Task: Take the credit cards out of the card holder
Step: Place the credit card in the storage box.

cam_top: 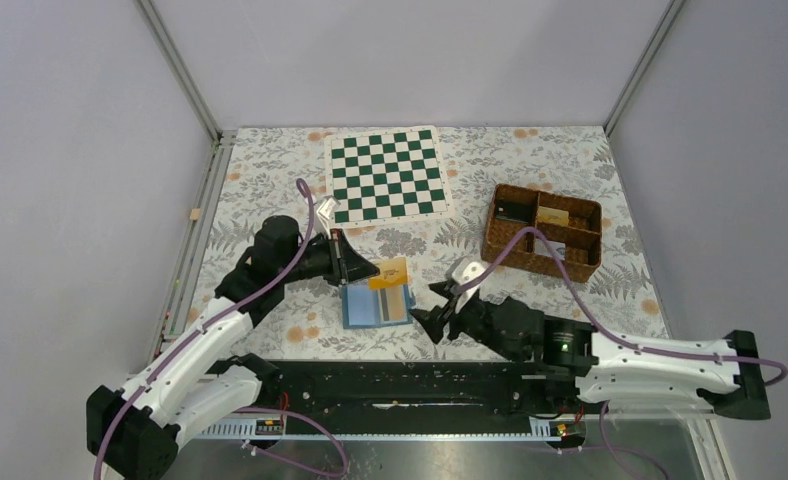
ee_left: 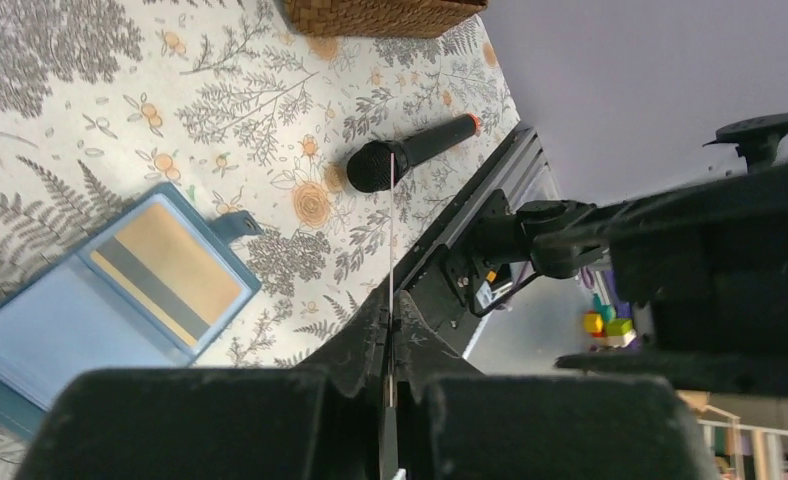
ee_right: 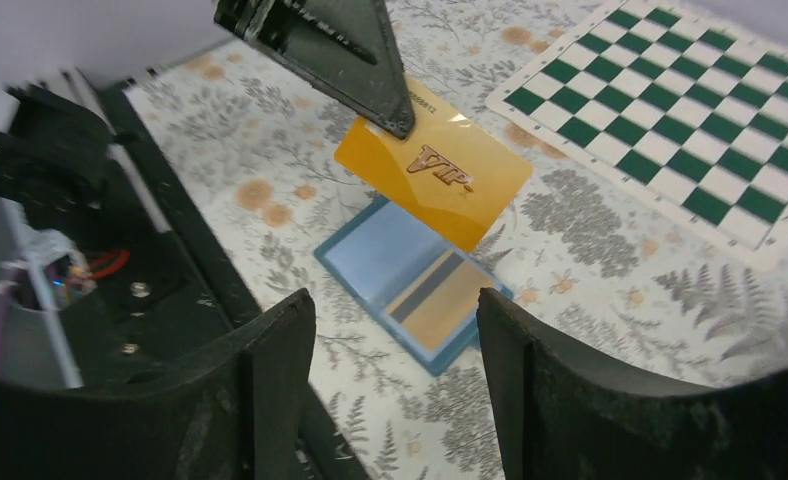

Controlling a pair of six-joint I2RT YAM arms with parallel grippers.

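Over on the left, the left gripper (cam_top: 365,268) is pinching a tan-gold plastic credit card (cam_top: 391,272) by one corner, holding it above the small blue card holder (cam_top: 360,308). That holder lies open on the floral tablecloth (cam_top: 270,200), a second gold card (cam_top: 398,303) in its right leaf. Just right, the right gripper (cam_top: 433,306) is well above the table, fingers spread, gripping nothing.

The credit card (ee_right: 432,178) is gold, the card holder (ee_right: 370,255) blue, the board (cam_top: 387,174) green-and-white chequered, the basket (cam_top: 491,228) brown.
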